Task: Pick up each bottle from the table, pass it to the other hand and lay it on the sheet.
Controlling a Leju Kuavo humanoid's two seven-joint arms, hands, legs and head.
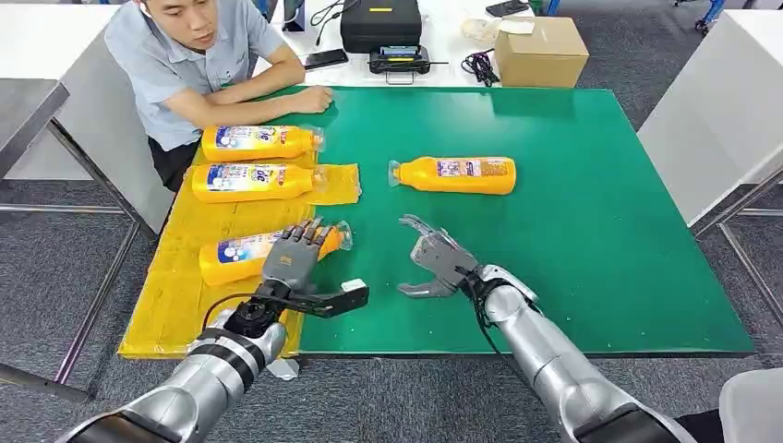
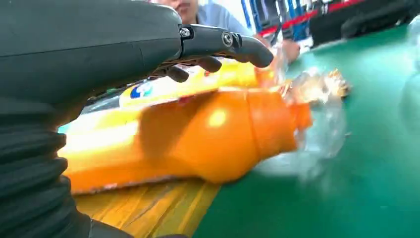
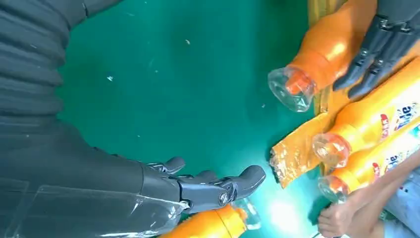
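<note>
A green surface seen from above, with a yellow sheet covering its left edge; a seated person in a grey shirt leans on the far left corner, one forearm resting on the green. On the sheet, beyond the left robot hand, two orange bottles lie on their sides, the farthest bottle just ahead of the middle bottle, both with clear caps pointing right. The left robot hand lies palm down over the nearest bottle, fingers stretched along the bottle's top toward its neck and thumb out to the side; the pictures do not settle whether it grips the bottle or merely rests above it; this bottle lies on the sheet with its cap end reaching onto the green. Just right of it, well clear of any bottle, the right robot hand hovers over bare green with fingers spread wide and holding nothing. Beyond the right robot hand and apart from it, a fourth bottle lies alone on the green, cap pointing left. On the white table behind, a black case and a cardboard box.
</note>
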